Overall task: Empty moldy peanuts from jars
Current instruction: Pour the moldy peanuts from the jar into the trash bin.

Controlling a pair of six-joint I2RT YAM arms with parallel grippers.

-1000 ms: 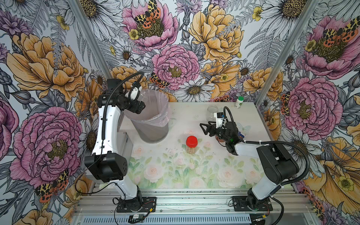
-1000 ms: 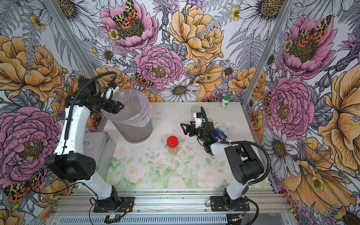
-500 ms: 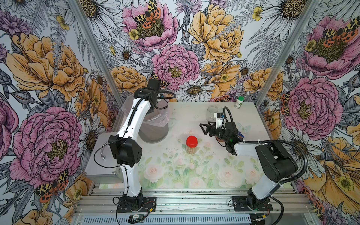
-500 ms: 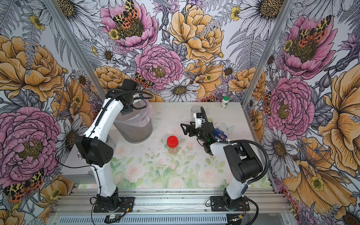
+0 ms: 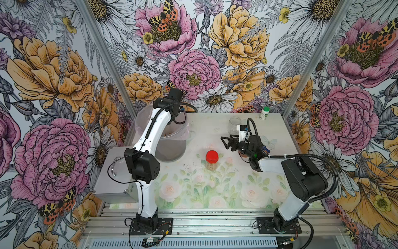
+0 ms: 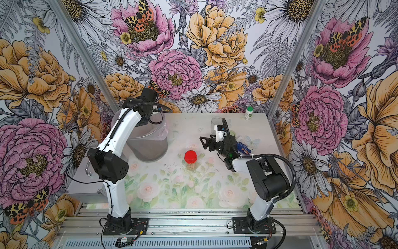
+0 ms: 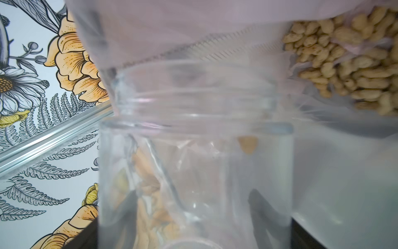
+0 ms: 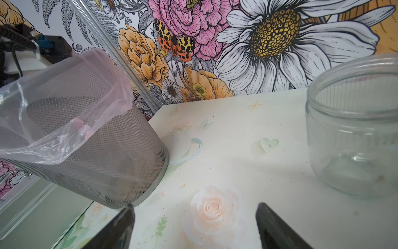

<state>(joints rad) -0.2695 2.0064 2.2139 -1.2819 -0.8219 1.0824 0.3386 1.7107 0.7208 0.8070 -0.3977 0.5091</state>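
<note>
Left hand (image 7: pixel 193 215) clamped on clear jar (image 7: pixel 193 151), mouth aimed into bin (image 8: pixel 107 161); moldy peanuts (image 7: pixel 355 64) piled in liner (image 7: pixel 193 21). Right hand (image 5: pixel 228 143) spread, empty, nearer arm to red-lid jar (image 5: pixel 212 156): upright on bench (image 5: pixel 237 194), just left of it.

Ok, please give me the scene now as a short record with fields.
left gripper: shut on clear jar, tipped over bin
right gripper: open, empty, above table
peanuts: heap in bin liner
red-lid jar: upright mid-table, closed, peanuts inside
empty jar: lidless, upright, near right gripper
white bottle: standing at back edge
</note>
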